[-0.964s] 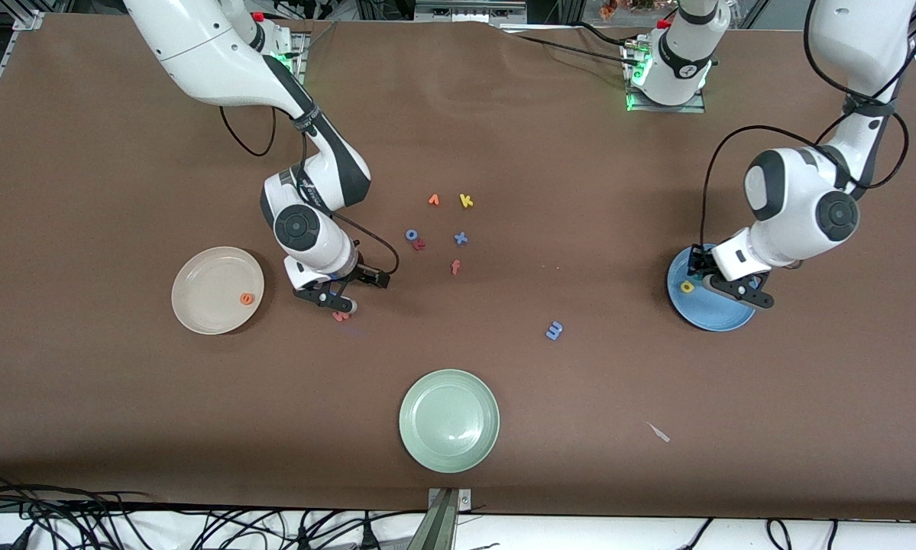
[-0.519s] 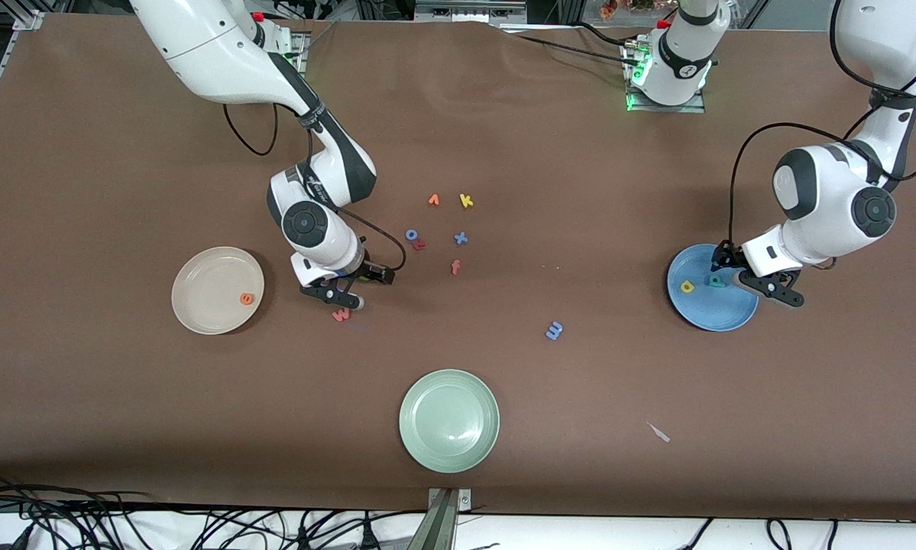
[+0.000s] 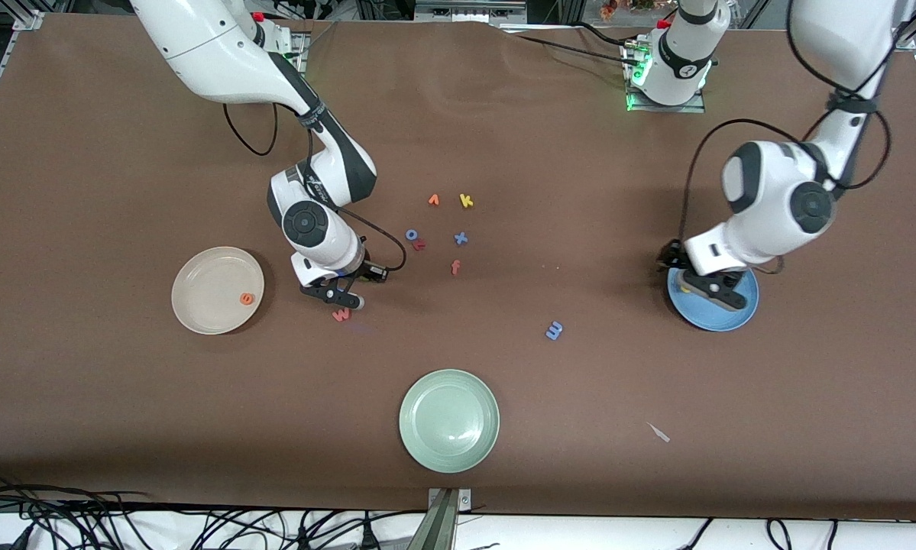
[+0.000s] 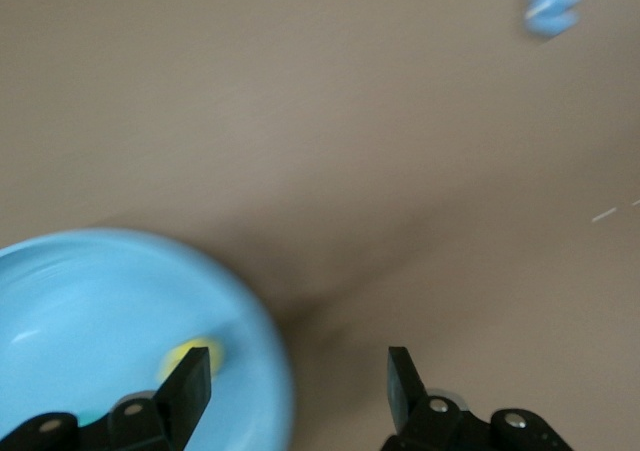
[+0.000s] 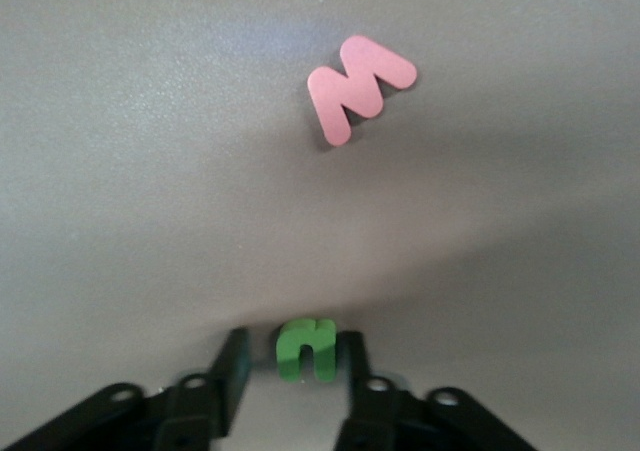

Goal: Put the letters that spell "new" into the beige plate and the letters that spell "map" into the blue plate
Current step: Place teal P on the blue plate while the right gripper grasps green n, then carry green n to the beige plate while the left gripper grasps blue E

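My right gripper point(image 3: 341, 296) is low over the table beside the beige plate point(image 3: 205, 298), which holds the orange e point(image 3: 247, 299). In the right wrist view the green n point(image 5: 307, 350) lies between the right gripper's point(image 5: 295, 356) narrowed fingers, one touching it, a gap at the other. The pinkish w point(image 3: 341, 314) point(image 5: 358, 86) lies just past the tips. My left gripper point(image 3: 706, 290) point(image 4: 300, 366) is open and empty over the rim of the blue plate point(image 3: 721, 317) point(image 4: 100, 301). The yellow a point(image 4: 190, 356) lies in that plate; the teal p is hidden. The blue m point(image 3: 554, 330) point(image 4: 553, 1) lies on the table.
A pale green plate point(image 3: 449, 420) sits nearest the front camera. Spare letters cluster mid-table: orange v point(image 3: 433, 200), yellow k point(image 3: 466, 201), blue o point(image 3: 411, 234), blue x point(image 3: 461, 238), red-orange f point(image 3: 455, 266). A white scrap point(image 3: 658, 432) lies toward the left arm's end.
The left gripper opened, left the teal p in the blue plate and swung toward the plate's mid-table rim. The right gripper's fingers narrowed around the green n.
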You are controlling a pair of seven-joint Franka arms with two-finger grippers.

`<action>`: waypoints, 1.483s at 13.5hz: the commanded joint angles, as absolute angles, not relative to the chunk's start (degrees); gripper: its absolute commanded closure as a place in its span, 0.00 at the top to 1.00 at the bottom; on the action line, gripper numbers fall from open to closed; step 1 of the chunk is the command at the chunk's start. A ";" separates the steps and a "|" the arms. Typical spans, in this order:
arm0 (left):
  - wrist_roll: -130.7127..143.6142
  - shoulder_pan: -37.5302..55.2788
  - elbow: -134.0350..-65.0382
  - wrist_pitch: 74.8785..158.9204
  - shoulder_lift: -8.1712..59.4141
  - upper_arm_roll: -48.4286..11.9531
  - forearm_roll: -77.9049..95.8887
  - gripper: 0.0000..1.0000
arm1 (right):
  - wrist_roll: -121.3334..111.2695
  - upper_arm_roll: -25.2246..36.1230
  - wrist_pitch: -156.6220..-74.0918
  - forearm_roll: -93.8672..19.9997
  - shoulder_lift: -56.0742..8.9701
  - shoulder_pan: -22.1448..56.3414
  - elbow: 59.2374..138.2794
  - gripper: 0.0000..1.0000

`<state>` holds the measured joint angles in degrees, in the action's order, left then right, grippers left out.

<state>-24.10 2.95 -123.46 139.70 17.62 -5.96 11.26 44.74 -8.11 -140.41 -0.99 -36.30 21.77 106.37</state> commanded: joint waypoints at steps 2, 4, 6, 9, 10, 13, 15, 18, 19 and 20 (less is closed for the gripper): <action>-18.90 11.58 -115.08 141.24 23.54 -5.98 14.41 0.79 | 44.21 -8.26 -140.71 -1.85 -35.86 21.80 106.96 0.19; -17.24 15.63 -109.28 141.24 28.01 -5.89 14.24 0.78 | 44.12 -8.17 -138.71 -1.85 -35.77 21.53 105.74 0.10; -14.95 18.71 -104.87 141.42 32.06 -5.54 14.15 0.78 | 43.95 -8.17 -133.45 -1.76 -35.86 21.18 102.06 0.10; -14.68 20.91 -103.36 145.79 35.67 -4.49 13.89 0.78 | 42.28 -8.00 -126.32 -1.41 -35.95 19.43 97.31 0.10; -14.94 21.70 -102.66 147.46 36.81 -3.87 13.89 0.79 | 39.75 -8.00 -124.21 -1.23 -35.77 18.38 96.42 0.10; -15.12 22.85 -99.41 148.27 39.46 -2.55 13.89 0.79 | 29.74 -7.91 -120.94 -0.88 -35.42 14.87 95.54 0.10; -15.12 22.94 -98.62 148.45 40.34 -2.29 13.89 0.78 | 23.50 -7.39 -118.93 -0.79 -34.90 12.93 95.54 0.10; -15.12 23.29 -97.74 151.60 42.27 -2.11 13.97 0.76 | 13.22 -3.35 -116.21 -0.79 -34.10 12.39 95.62 0.10; -15.20 23.55 -97.73 152.05 42.71 -1.76 13.97 0.74 | 10.31 -2.03 -115.41 -0.79 -33.75 12.39 95.62 0.11; -15.21 23.55 -97.73 152.05 42.80 -1.41 13.97 0.72 | 7.93 -0.98 -115.31 -0.70 -33.40 12.39 95.71 0.11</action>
<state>-14.38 22.17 -99.51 151.24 41.22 -2.95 12.79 12.64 -2.54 -117.20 -0.88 -35.07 12.22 95.35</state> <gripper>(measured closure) 0.233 0.744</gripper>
